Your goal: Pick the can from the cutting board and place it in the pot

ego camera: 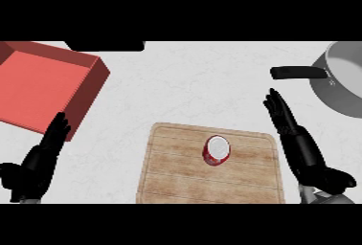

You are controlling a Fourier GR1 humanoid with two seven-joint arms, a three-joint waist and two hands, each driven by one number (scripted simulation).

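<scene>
A red can (216,150) with a white top stands upright on the wooden cutting board (176,177), slightly right of its middle. The grey pot (344,81) sits at the upper right edge, its black handle (298,72) pointing left. My right hand (300,143) is open, fingers straight, just past the board's right edge, apart from the can and below the pot's handle. My left hand (41,160) is open at the lower left, resting with fingers up, well away from the board.
A red open box (50,88) fills the upper left, close above my left hand. A black object (106,46) lies at the top edge. White counter (191,91) stretches between the board and the pot.
</scene>
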